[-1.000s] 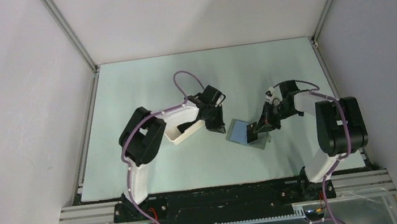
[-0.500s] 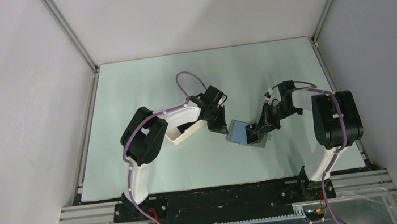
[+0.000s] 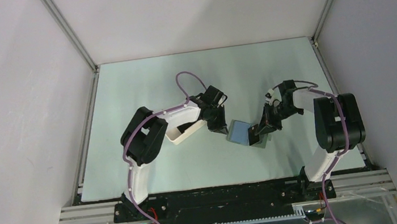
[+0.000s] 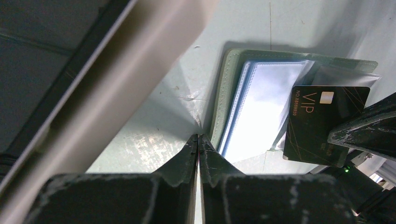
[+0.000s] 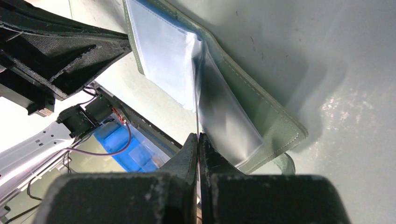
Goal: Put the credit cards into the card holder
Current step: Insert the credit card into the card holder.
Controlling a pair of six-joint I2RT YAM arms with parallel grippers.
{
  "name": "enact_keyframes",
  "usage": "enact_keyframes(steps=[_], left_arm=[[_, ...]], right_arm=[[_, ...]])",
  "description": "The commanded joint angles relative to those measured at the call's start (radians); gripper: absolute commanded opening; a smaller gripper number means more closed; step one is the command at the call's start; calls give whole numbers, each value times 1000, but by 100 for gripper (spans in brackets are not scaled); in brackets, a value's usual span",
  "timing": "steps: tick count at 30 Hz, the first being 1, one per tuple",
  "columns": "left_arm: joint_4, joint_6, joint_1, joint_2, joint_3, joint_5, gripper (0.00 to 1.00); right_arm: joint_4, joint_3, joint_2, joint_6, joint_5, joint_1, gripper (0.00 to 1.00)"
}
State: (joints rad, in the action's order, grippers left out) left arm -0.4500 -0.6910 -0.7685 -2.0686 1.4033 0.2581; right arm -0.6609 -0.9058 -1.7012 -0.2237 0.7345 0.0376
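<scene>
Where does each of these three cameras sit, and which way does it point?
Top: fixed above and behind the arms, looking down on the table; both arms show whole.
Left wrist: on the left arm, looking past the shut left end effector at the open card holder and card.
Right wrist: on the right arm, looking past the right end effector, shut on the card, at the card holder.
Shared: both wrist views show the card holder, from opposite sides.
</scene>
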Motion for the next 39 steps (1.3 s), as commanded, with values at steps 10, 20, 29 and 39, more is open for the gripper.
enact_keyframes(steps=[10,20,29,39], left_arm=[[-30,20,-7,-42,0,-22,8],[-34,22,-14,-45,-8,-16,5],[-52,30,-12,-53,-11,-37,2],[-78,57,0,-58,0,-44,1]], right_arm=[[112,-39,-60,3,68,8,0],[121,-78,-81,48,27,14,0],[77,-111,-61,73,133,33,0],[-10,-149,-97,105,88,17,0]])
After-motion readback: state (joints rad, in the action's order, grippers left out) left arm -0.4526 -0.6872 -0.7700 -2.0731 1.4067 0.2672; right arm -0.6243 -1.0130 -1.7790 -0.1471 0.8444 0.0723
